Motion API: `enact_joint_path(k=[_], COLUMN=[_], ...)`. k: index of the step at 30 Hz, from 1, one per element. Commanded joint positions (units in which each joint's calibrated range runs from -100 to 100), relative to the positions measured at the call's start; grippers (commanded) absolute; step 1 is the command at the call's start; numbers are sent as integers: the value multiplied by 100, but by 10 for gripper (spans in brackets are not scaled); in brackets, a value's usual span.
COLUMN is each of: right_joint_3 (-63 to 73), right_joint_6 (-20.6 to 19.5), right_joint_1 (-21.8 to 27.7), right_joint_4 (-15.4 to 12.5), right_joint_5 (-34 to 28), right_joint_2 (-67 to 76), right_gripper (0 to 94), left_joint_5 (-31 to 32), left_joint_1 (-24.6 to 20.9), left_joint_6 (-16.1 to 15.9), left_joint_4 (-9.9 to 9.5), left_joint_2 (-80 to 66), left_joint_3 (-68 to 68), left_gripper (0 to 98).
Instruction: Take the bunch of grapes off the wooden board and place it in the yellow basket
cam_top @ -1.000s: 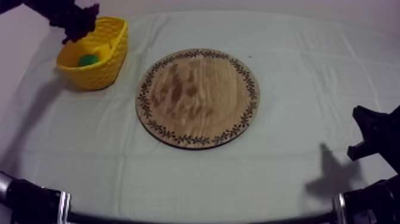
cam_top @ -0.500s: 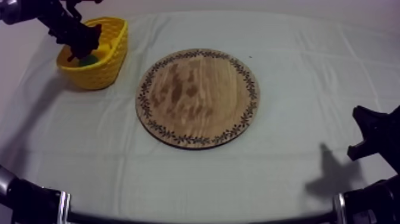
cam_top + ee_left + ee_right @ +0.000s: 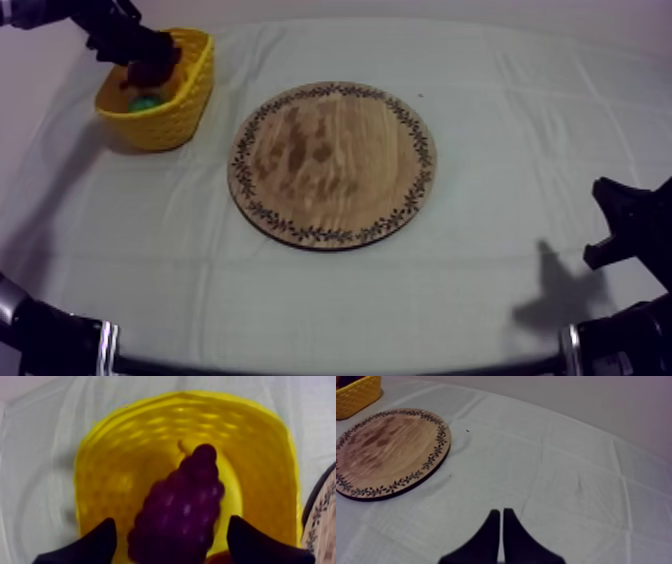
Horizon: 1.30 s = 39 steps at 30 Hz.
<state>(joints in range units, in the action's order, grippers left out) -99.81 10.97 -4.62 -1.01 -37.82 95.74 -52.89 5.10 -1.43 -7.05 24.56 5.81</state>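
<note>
The purple bunch of grapes [image 3: 186,496] lies inside the yellow basket [image 3: 120,441], resting on a yellow fruit [image 3: 231,488] that is mostly covered. My left gripper [image 3: 169,522] is low over it and open, with a small gap between each finger and the grapes. From above, the left gripper [image 3: 140,52] reaches into the basket [image 3: 172,118] at the far left, with the dark grapes [image 3: 152,72] under it. The wooden board [image 3: 333,165] sits bare in the middle. My right gripper [image 3: 501,512] is shut, low at the right of the table [image 3: 612,222].
A green fruit [image 3: 144,102] lies in the basket beside the grapes. A bit of something red [image 3: 220,558] shows under the bunch. Open cloth [image 3: 520,120] lies to the right of the board and along the front.
My left gripper has come down from above the basket's far rim into the basket with the grapes. Its fingers now stand apart from the bunch. The right arm has not moved.
</note>
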Motion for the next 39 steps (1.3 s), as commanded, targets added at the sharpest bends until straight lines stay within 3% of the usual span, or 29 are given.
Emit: enact_joint_path(k=[1, 7, 13, 20, 25, 27, 33, 39], right_joint_3=[3, 3, 3, 3, 3, 3, 3, 3], right_joint_6=[-1, -1, -1, -1, -1, -1, -1, -1], right_joint_1=[3, 3, 3, 3, 3, 3, 3, 3], right_joint_4=[1, 1, 1, 1, 1, 1, 1, 1], right_joint_5=[0, 0, 0, 0, 0, 0, 0, 0], right_joint_2=[1, 1, 1, 1, 1, 1, 1, 1], right_gripper=[4, 4, 4, 4, 4, 4, 4, 4], left_joint_5=[-60, -97, 240, 679, 796, 811, 927, 1539], left_joint_1=[12, 62, 62, -27, -125, -183, -428, -736], left_joint_6=[10, 76, 229, 286, 115, -6, -193, -460], left_joint_4=[-9, -26, -38, 9, 163, 256, 498, 822], left_joint_2=[6, -26, -258, -829, -1480, -1801, -3034, -4744], left_joint_3=[-117, -240, -130, 175, 463, 648, 1423, 2872], left_gripper=[928, 942, 829, 446, 131, 65, 8, 1])
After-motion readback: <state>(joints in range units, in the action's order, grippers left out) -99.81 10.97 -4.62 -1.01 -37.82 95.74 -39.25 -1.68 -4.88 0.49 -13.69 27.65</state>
